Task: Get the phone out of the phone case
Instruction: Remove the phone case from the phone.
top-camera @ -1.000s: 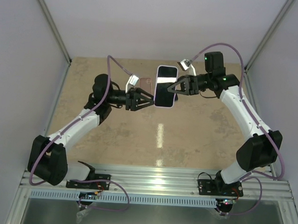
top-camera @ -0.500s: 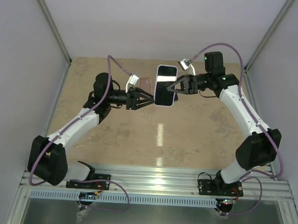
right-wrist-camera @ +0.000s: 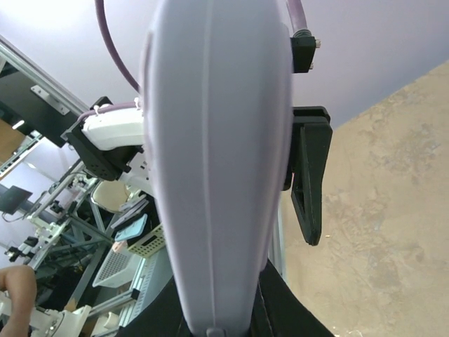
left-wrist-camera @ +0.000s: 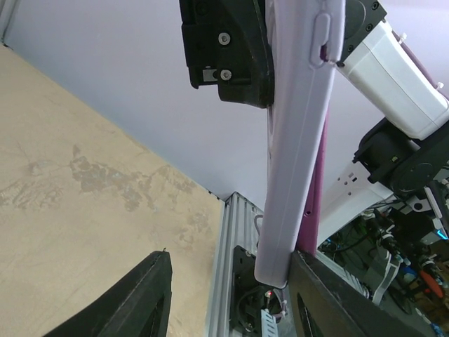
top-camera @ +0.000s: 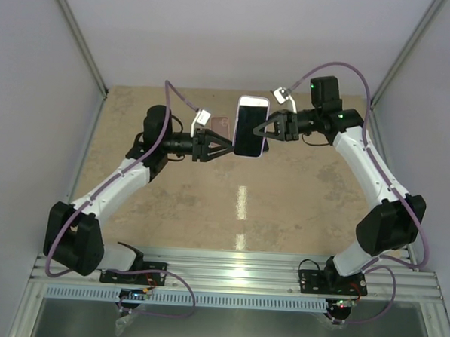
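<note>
- While the phone (top-camera: 249,132) is raised slightly, its phone case (left-wrist-camera: 298,140) is kept clamped by the right gripper (top-camera: 266,130).
- Left gripper (top-camera: 226,147) is closing around the phone's edge, not yet gripping it; nothing is freed.

phone screen (top-camera: 250,133): glossy black glass, white glare across its top
phone case (left-wrist-camera: 295,140): smooth pale lilac plastic, soft matt sheen (rubbery-looking)
table (top-camera: 178,204): beige, mottled, stone-like, faintly reflective
rail (top-camera: 243,264): ribbed bare metal, satin

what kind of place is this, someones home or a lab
Most likely a robotics lab test cell: the left arm and right arm are bolted to an aluminium rail, plain panels wall in the table, and equipment racks show beyond.
</note>
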`<state>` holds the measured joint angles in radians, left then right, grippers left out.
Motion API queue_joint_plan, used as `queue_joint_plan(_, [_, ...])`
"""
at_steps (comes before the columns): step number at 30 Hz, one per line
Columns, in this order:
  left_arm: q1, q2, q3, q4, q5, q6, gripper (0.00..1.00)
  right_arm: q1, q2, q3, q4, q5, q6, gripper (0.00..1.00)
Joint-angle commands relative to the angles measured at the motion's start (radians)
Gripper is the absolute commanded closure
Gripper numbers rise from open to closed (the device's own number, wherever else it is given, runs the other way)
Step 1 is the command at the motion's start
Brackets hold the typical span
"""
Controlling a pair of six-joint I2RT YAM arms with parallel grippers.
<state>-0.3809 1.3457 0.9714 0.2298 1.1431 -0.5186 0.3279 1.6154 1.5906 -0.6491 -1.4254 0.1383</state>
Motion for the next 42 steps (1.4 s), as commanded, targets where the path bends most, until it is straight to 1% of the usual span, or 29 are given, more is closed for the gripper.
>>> queue_joint_plan(1, [0.002, 0.052, 0.013, 0.046, -0.098, -0.056, 0.52, 0.08, -0.009, 0.029, -0.037, -0.329, -0.016, 0.99])
queue_joint_plan(3, [0.001, 0.065, 0.013, 0.092, -0.083, -0.099, 0.52, 0.096, -0.006, 0.028, -0.037, -0.328, -0.02, 0.99])
queue_joint_plan(6, [0.0, 0.08, 0.014, 0.233, -0.037, -0.211, 0.53, 0.117, 0.003, 0.023, -0.04, -0.32, -0.026, 0.99])
queue_joint_plan(8, [0.0, 0.091, -0.001, 0.393, -0.005, -0.334, 0.53, 0.121, 0.011, 0.017, -0.042, -0.32, -0.029, 0.99])
queue_joint_plan(10, [0.0, 0.104, -0.025, 0.623, 0.018, -0.534, 0.53, 0.122, 0.017, 0.01, -0.042, -0.315, -0.031, 0.99])
queue_joint_plan(11, [0.0, 0.115, -0.032, 0.724, 0.024, -0.6, 0.54, 0.122, 0.02, 0.005, -0.042, -0.307, -0.031, 0.99])
queue_joint_plan(13, [0.001, 0.129, -0.027, 0.846, 0.025, -0.681, 0.55, 0.122, 0.025, -0.005, -0.041, -0.291, -0.032, 0.99])
queue_joint_plan(19, [0.002, 0.135, -0.007, 0.838, -0.002, -0.688, 0.65, 0.122, 0.026, -0.079, 0.006, -0.227, 0.004, 0.99])
queue_joint_plan(22, [0.002, 0.123, -0.017, 0.834, -0.016, -0.694, 0.74, 0.12, 0.029, -0.095, 0.023, -0.181, 0.014, 0.99])
queue_joint_plan(26, [0.002, 0.087, -0.047, 0.775, -0.031, -0.654, 0.85, 0.116, 0.041, -0.089, 0.042, -0.115, 0.038, 1.0])
queue_joint_plan(29, [0.002, 0.062, -0.064, 0.671, -0.038, -0.581, 0.91, 0.108, 0.052, -0.086, 0.055, -0.053, 0.059, 0.99])
queue_joint_plan(33, [0.002, 0.037, -0.101, 0.621, -0.051, -0.54, 1.0, 0.087, 0.066, -0.084, 0.064, 0.028, 0.073, 0.95])
queue_joint_plan(36, [0.002, 0.025, -0.108, 0.562, -0.059, -0.487, 1.0, 0.067, 0.072, -0.076, 0.066, 0.071, 0.079, 0.88])
queue_joint_plan(38, [0.002, 0.025, -0.11, 0.532, -0.068, -0.474, 1.0, 0.055, 0.075, -0.068, 0.061, 0.106, 0.078, 0.79])
queue_joint_plan(39, [0.003, 0.024, -0.111, 0.523, -0.071, -0.469, 1.0, 0.049, 0.076, -0.064, 0.058, 0.119, 0.076, 0.73])
queue_joint_plan(41, [0.006, 0.023, -0.112, 0.504, -0.082, -0.459, 1.0, 0.042, 0.074, -0.058, 0.055, 0.146, 0.074, 0.56])
queue_joint_plan(42, [0.009, 0.023, -0.114, 0.494, -0.085, -0.456, 1.0, 0.039, 0.071, -0.057, 0.054, 0.157, 0.072, 0.49])
